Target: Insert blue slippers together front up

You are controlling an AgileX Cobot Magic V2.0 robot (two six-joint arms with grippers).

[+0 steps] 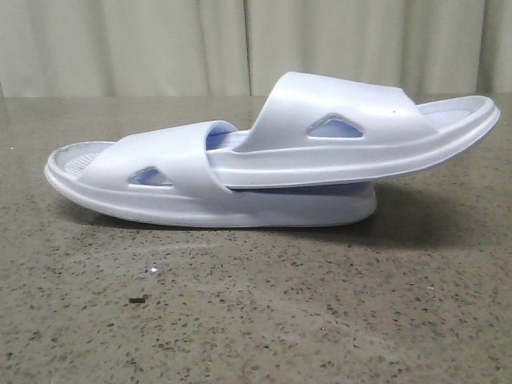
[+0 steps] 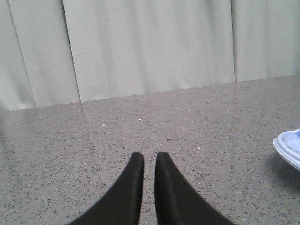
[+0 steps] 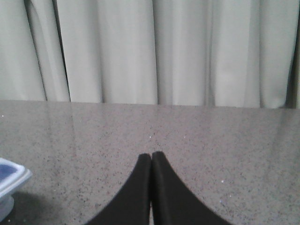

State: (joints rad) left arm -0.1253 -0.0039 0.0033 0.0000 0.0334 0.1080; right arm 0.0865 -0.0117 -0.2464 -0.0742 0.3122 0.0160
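We find the blue slippers [image 1: 264, 160] mid-table on the speckled grey tabletop [image 1: 264, 312], already nested: the lower slipper [image 1: 160, 188] lies flat on its sole, and the upper slipper [image 1: 360, 132] has one end pushed under the lower one's strap, its free end tilted up to the right. Both straps face up.

Handling, our judgement: moulded foam, so light, springy and slightly yielding; smooth skin may slip under a pinch. Best holds look like the sole edge or across a strap near the triangular cutouts.

Neither arm touches the pair. Left gripper [image 2: 149, 157]: fingers nearly together, a thin gap showing, nothing held, low over bare table with a slipper tip [image 2: 288, 150] at frame edge. Right gripper [image 3: 151, 157]: fingers apparently pressed together, empty, though the seam is hard to read; a slipper end [image 3: 11, 180] is off to one side.
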